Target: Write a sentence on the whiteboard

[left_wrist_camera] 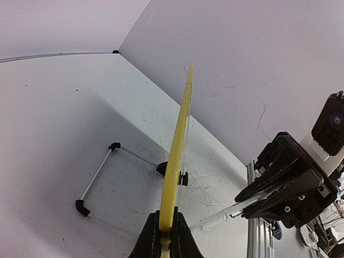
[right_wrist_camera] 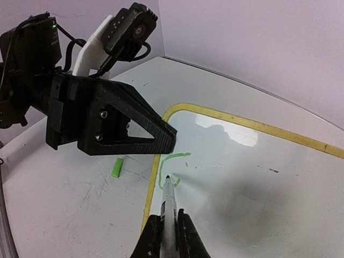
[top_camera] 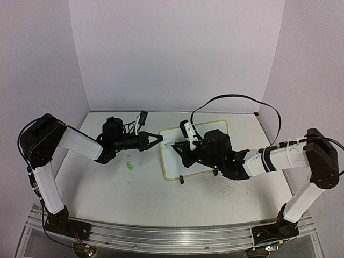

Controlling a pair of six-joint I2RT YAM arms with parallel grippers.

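The whiteboard stands propped up on the table with its pale yellow rim showing. My left gripper is shut on the rim at the board's left edge, which appears edge-on in the left wrist view. My right gripper is shut on a clear-bodied marker, whose tip rests on the board. Beside the tip is a curved green stroke, the only lettering of the sentence that shows. The left fingers hold the rim close to that stroke.
A small green marker cap lies on the scratched tabletop left of the board. A thin wire frame with black corner pieces and a black clip foot sit beside the rim. Walls close in the table at the back and sides.
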